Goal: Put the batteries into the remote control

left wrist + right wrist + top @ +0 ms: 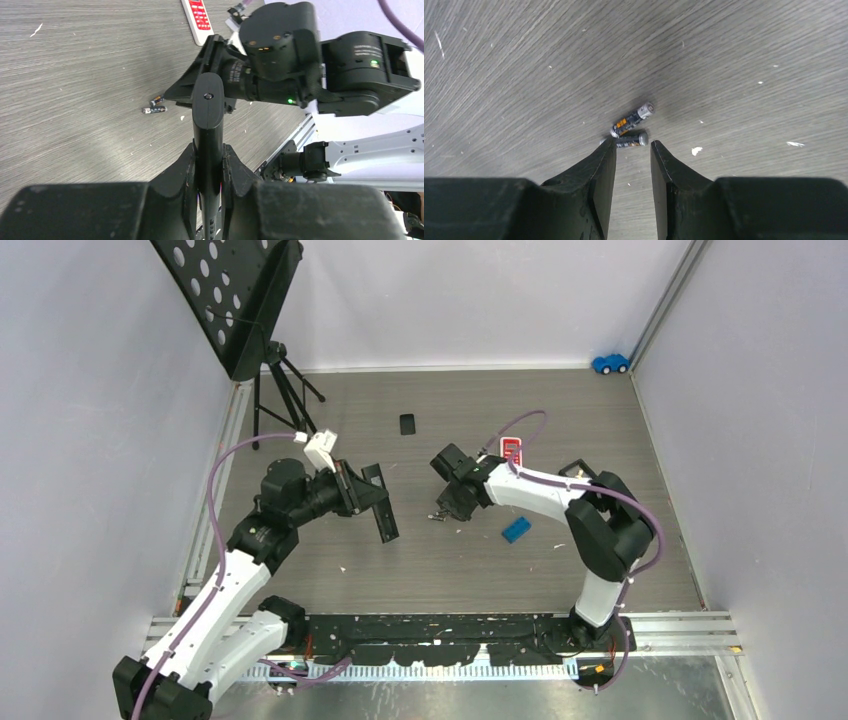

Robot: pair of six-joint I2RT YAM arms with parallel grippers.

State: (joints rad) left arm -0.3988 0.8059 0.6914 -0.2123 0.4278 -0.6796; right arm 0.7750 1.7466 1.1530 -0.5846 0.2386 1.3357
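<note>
Batteries [438, 517], two small dark cylinders with silver ends, are listed in the top view on the grey wood-grain table [600, 420], just beside the right gripper [447, 505], at its tip. The right arm is judged much the nearer. The left gripper [370, 490] is set apart, clamped on a long black slab-shaped remote control [387, 522]. A red-and-white remote [512, 448] and a blue rectangular block [516, 529] are noted near the right arm.

Left wrist view: the black remote control [208, 107] is pinched edge-on between the fingers of the left gripper [208, 150]. The batteries [155, 106] are found on the table beyond it, to the left, untouched.

Right wrist view: the right gripper [633, 147] is parted, with nothing held. One battery [631, 140] is laid crosswise at the very mouth of the jaws, its long axis running finger to finger. The other battery [633, 119] is laid diagonally just beyond, meeting it, or nearly, at the left ends. A wrist turn is judged necessary, so that the nearer cylinder is gripped across its width.
</note>
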